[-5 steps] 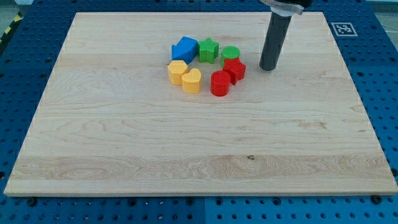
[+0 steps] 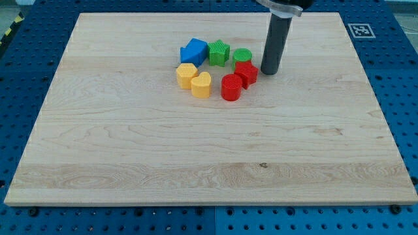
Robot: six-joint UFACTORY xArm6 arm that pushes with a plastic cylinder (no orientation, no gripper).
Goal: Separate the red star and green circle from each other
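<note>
Camera view shows our tip (image 2: 270, 71) set down on the bench (image 2: 130, 163) just beside the red star (image 2: 246, 72), on its right side in the view. We carry no claw, only a bare rod, so nothing is held. The red star touches the green circle (image 2: 242, 57), which sits just above it. A red round block (image 2: 230, 87), green star (image 2: 219, 52), blue block (image 2: 194, 51) and two yellow blocks (image 2: 194, 79) crowd nearby. We judge this the approach step; next we should enter the seam and push one block away without dragging the neighbours.
</note>
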